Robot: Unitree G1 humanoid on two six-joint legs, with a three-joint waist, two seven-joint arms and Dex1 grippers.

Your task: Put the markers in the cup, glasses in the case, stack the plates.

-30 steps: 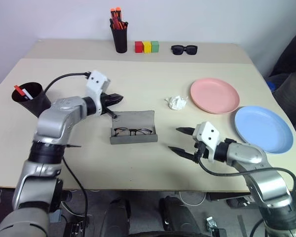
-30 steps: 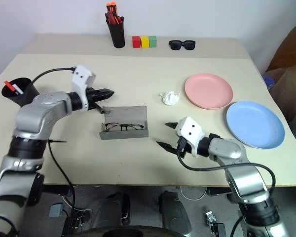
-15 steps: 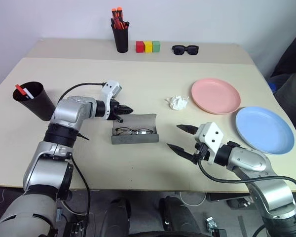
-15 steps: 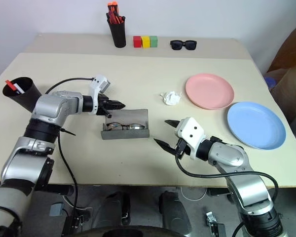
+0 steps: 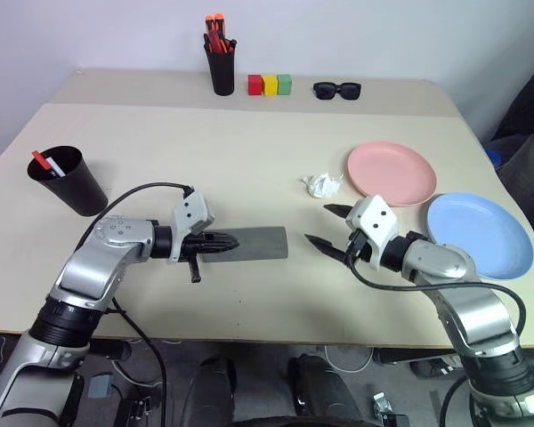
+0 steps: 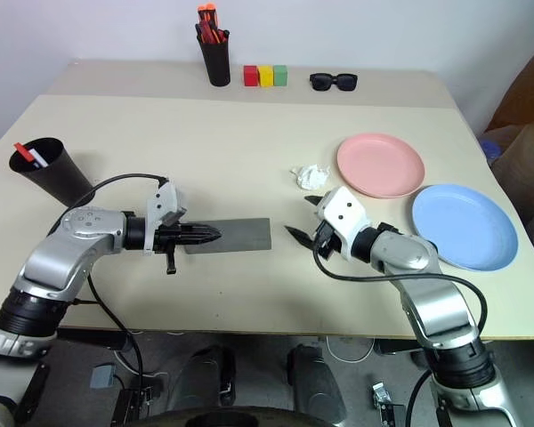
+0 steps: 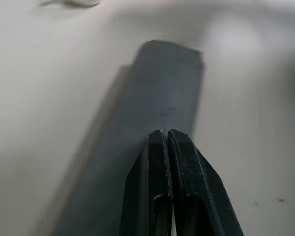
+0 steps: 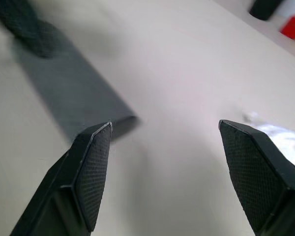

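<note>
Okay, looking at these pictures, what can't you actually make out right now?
- The glasses: hidden inside the shut grey case in both eye views.
- Whether the left gripper presses the case lid or hovers just over it: the angle leaves it unclear.
- The markers: mostly hidden by the wall of the cup.

A beige table (image 5: 276, 160) stands against a plain white wall (image 5: 383, 36), evenly lit.

head stereo: downward, table (image 5: 276, 151) | wrists: close, perhaps sharing case (image 7: 157, 88)
</note>
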